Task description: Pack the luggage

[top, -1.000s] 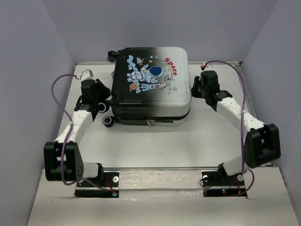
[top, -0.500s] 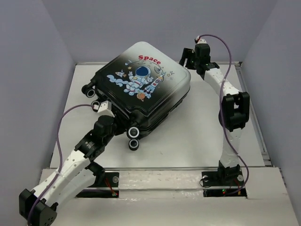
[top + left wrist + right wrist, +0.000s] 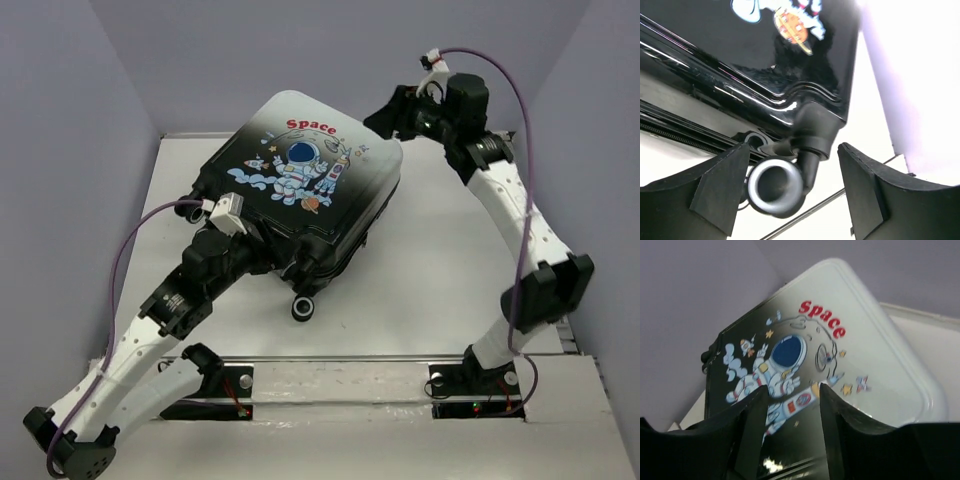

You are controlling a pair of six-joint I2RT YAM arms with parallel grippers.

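Note:
The luggage (image 3: 300,190) lies print-side up and turned diagonally on the white table, its two shells together. My left gripper (image 3: 258,250) is open at its near black corner. In the left wrist view a black caster wheel (image 3: 776,186) hangs between the open fingers (image 3: 720,192) of the left gripper (image 3: 790,195), closer to the left one. My right gripper (image 3: 385,118) is open at the far white corner. In the right wrist view the right gripper (image 3: 790,415) looks down over the astronaut print of the luggage (image 3: 840,355) and holds nothing.
The table (image 3: 430,280) is walled by grey panels on the left, right and back. One caster wheel (image 3: 303,308) sticks out toward the near edge. The metal rail (image 3: 340,358) with the arm bases runs along the front.
The luggage has turned further, its near wheel swinging right and toward the front. My left gripper moved in around that wheel corner. My right arm swung round and now reaches the far white corner from the right.

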